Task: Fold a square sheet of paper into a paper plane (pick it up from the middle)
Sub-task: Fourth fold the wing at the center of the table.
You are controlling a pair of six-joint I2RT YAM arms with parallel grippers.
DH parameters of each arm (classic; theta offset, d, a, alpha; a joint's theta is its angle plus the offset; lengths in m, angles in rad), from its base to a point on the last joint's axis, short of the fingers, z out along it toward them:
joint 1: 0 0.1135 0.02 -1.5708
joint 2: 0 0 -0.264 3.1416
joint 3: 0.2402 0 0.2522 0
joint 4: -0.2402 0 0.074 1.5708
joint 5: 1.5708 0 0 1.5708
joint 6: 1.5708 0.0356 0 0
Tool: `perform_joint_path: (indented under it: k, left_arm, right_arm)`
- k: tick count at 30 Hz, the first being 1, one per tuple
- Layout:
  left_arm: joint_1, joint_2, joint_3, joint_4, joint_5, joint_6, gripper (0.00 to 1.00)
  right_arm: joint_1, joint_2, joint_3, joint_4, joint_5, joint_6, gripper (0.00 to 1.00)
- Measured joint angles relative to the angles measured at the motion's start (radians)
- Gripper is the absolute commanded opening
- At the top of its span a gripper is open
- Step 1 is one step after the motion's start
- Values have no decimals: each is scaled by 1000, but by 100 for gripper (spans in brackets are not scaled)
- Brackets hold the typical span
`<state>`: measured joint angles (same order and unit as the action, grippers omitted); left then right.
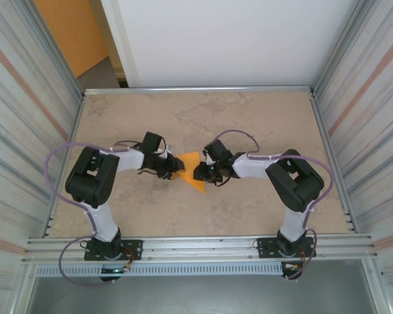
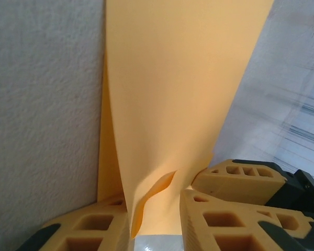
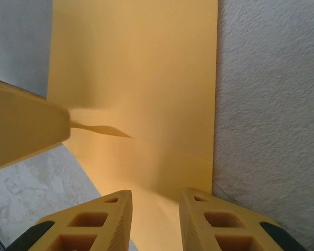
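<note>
The square sheet of paper [image 1: 191,171], bright orange and folded to a pointed shape, lies mid-table between both grippers. My left gripper [image 1: 172,171] meets it from the left. In the left wrist view its narrow end [image 2: 167,104] runs into the gap of that gripper [image 2: 153,203], buckled, touching both fingers. My right gripper [image 1: 200,172] comes from the right. Its jaws [image 3: 156,194] stand apart astride the paper [image 3: 141,83], which runs under and between them. One right finger [image 2: 240,180] sits beside the left jaws. One left finger [image 3: 21,130] presses a wrinkle into the sheet's edge.
The beige table [image 1: 249,124] is boxed in by corrugated metal walls on the left [image 1: 26,98] and right [image 1: 367,98], a white panel at the back [image 1: 229,39] and a metal rail [image 1: 196,245] along the near edge. An orange wall panel [image 1: 69,29] stands far left.
</note>
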<state>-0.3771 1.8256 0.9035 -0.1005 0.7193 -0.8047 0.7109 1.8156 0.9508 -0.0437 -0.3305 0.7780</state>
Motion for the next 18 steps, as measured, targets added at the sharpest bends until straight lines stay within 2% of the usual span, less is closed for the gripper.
perform_joint_path:
  k: [9, 18]
  left_arm:
    - [0, 9, 33, -37, 22, 50, 17]
    - [0, 9, 40, -60, 25, 76, 19]
  right_arm:
    - [-6, -2, 0, 3, -6, -4, 36]
    - [-18, -4, 1, -2, -3, -30, 36]
